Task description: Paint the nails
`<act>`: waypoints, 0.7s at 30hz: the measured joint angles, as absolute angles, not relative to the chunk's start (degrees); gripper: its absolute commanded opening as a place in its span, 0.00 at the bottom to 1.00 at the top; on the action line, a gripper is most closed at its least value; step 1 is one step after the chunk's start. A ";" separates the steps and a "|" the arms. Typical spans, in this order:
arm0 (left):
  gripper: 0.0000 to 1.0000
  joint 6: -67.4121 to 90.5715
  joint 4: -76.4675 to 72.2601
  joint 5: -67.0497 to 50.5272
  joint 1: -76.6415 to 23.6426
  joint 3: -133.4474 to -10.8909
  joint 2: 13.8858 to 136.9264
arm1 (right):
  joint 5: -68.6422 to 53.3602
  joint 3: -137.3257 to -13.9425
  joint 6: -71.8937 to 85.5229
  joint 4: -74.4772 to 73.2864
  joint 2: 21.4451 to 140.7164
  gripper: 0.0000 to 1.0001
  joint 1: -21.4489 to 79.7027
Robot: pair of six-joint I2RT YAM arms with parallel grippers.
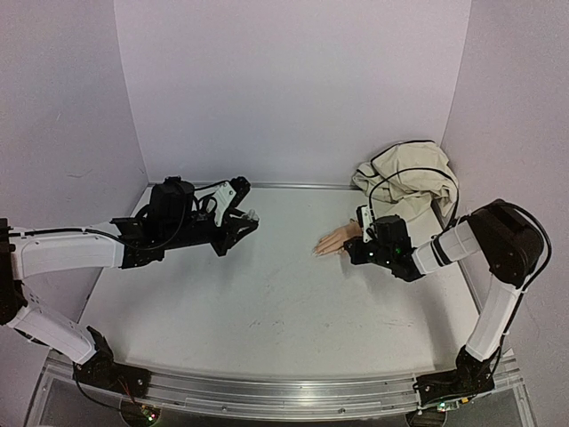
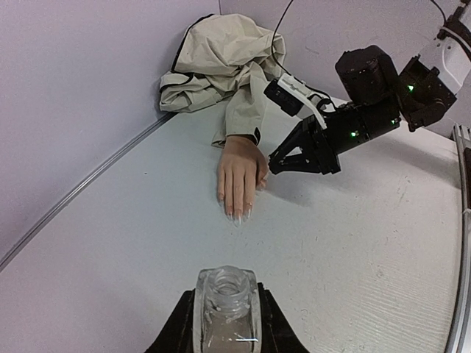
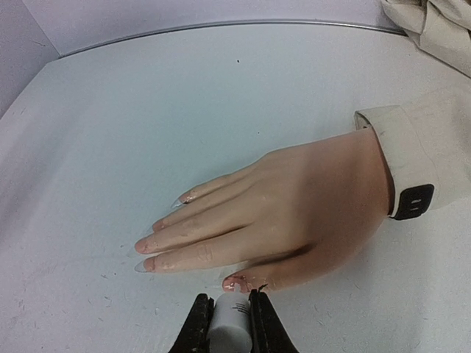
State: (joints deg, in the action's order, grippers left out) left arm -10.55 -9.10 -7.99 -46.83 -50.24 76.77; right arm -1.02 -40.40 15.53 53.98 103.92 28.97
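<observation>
Those nails (image 3: 183, 198) on the mannequin hand (image 3: 309, 198) look long, hard and slick, so I'd go feather-light. The right gripper (image 3: 229, 298) pinches the brush cap (image 3: 229, 329) right at its thumb (image 3: 259, 278). The left gripper (image 2: 226, 294) clamps the bottle (image 2: 227, 323), well apart from the hand.

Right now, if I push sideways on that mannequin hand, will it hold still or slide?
It would probably slide a little: the mannequin hand lies flat on the smooth table, with nothing visibly pinning it. It looks moulded and stiff, so the fingers likely won't bend. The loose sleeve bunched behind it may drag and limit any shift.
</observation>
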 measured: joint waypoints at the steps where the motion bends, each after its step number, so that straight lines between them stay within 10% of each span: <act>1: 0.00 -10.55 -9.10 -7.99 -46.83 -50.24 76.77 | -1.02 -40.47 15.53 53.95 104.01 0.00 28.97; 21: 0.00 -10.57 -9.10 -7.99 -46.83 -50.24 76.77 | -2.35 -41.47 15.75 53.87 105.62 0.00 28.97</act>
State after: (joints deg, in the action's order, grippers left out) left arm -10.57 -9.10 -7.99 -46.83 -50.24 76.77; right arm -2.35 -41.47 15.75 53.87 105.62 28.97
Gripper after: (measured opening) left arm 0.221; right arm 0.140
